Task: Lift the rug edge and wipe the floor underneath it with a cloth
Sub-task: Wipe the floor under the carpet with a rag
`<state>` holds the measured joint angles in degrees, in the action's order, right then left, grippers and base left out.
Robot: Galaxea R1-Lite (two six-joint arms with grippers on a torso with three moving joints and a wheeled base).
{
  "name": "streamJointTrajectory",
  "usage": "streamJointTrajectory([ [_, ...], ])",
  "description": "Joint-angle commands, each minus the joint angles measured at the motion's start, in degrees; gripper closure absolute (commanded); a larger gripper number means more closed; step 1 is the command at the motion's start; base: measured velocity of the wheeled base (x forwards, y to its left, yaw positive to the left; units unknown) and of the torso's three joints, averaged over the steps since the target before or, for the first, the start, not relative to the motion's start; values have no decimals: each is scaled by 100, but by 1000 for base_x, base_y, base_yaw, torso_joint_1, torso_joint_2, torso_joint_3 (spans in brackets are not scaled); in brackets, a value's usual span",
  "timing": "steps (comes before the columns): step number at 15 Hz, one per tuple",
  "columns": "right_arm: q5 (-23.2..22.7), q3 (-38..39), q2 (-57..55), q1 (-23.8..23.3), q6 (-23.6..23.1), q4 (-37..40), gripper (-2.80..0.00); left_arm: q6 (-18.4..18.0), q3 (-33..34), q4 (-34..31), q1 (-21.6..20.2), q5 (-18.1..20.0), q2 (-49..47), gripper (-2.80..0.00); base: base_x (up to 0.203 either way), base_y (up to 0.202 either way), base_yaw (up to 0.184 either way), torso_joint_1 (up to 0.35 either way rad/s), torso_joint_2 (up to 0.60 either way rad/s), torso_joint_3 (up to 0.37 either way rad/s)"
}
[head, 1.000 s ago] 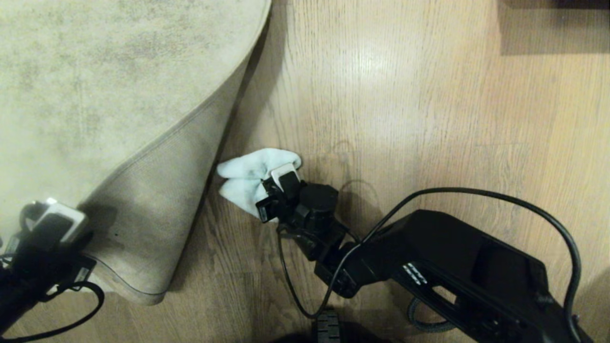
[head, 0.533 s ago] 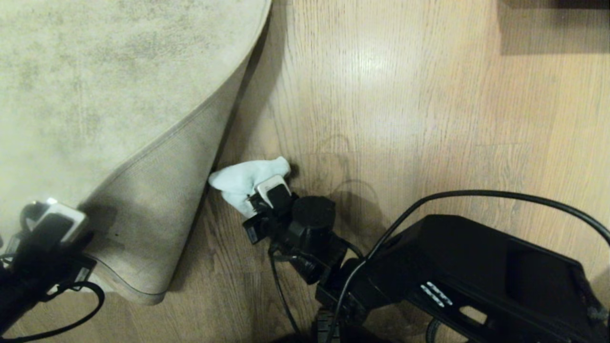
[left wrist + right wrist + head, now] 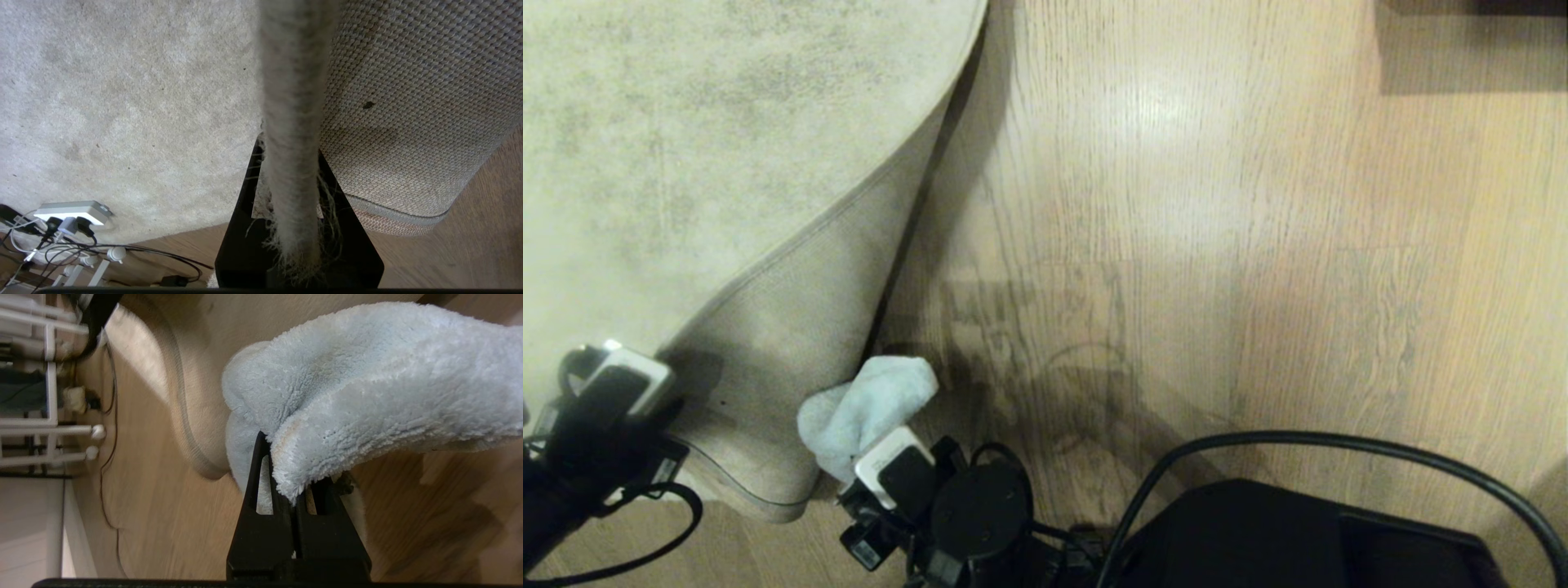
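Head view: left gripper at lower left, clamped on the rug edge, which is folded back so the woven backing faces up; floor bare to the right of the fold. Right gripper at bottom centre, pinching the cloth; the cloth is held off the floor by the raised flap, near the rug corner and touching or almost touching the backing. Left wrist view: rug edge runs straight between the closed fingers, frayed threads at the grip, pile on one side, backing on the other; hold looks secure. A power strip and cables lie off the rug's far border. Right wrist view: fingers shut tight on a bunched fold of cloth, most of it hanging free ahead of the tips; rug corner curves just behind it, floor beneath. Judgement: the cloth is held clear of the floor, with no wipe stroke under way along the fold line. To do it well, hold the flap high and steady so the cloth can pass under it, press the cloth flat enough for real contact with the planks, overlap the strokes, and keep the fingertips off the wood. Risk: cloth snagging on the backing.
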<state>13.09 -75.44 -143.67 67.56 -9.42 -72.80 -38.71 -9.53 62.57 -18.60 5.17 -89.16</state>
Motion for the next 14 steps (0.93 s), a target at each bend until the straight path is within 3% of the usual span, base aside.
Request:
streamJointTrajectory([
  [1,9,-38,-406,55,1,-186,0,-23,4,35,5,2,-13,0,0,0,0,0,0,0],
  [6,9,-233,-803,-26,19,-569,0,-5,22,35,-3,-7,-31,0,0,0,0,0,0,0],
  [14,0,-703,-1020,-724,19,-499,0,-14,57,35,-3,-7,-40,0,0,0,0,0,0,0],
])
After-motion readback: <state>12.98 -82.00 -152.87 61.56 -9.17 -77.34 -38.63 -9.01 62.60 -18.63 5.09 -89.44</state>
